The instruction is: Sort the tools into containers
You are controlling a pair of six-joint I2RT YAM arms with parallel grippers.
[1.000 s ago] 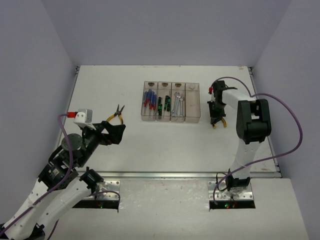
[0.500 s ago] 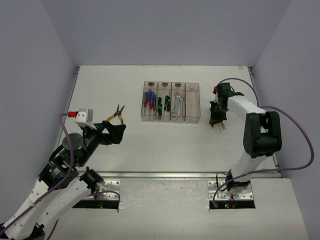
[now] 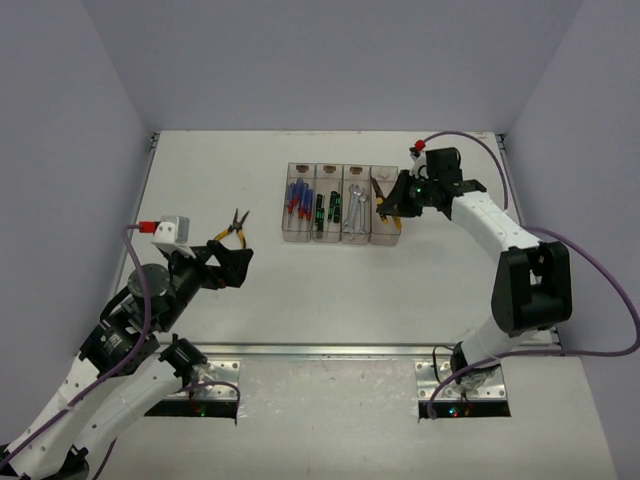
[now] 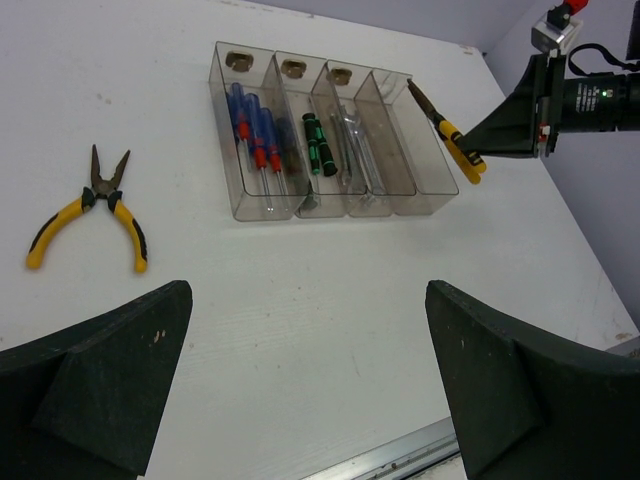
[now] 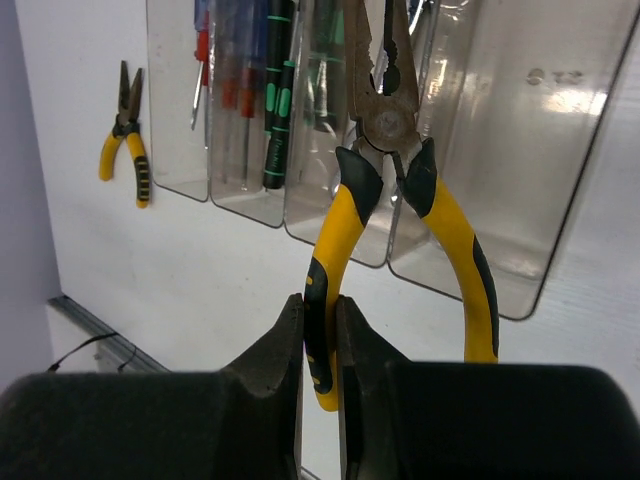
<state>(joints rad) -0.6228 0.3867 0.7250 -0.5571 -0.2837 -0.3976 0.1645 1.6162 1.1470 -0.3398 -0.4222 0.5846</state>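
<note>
Four bins [image 4: 420, 185], screwdrivers [image 4: 255, 135] and wrenches [image 4: 355, 140] in three, your right gripper [image 5: 322, 310] pinching pliers [image 5: 385, 130] lengthwise over the fourth, nose away, left gripper [image 3: 228, 262] agape

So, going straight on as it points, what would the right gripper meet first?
Probably the wrench bin, beside the one the pliers held by the right gripper reach over, though depth is unclear.

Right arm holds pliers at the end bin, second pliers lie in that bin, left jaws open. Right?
Not quite. The second pliers aren't in the end bin; they lie on the table, left of the bins, as the left wrist view shows. The rest holds: the right jaws hold the other pliers at that bin, and the left jaws are open.
</note>
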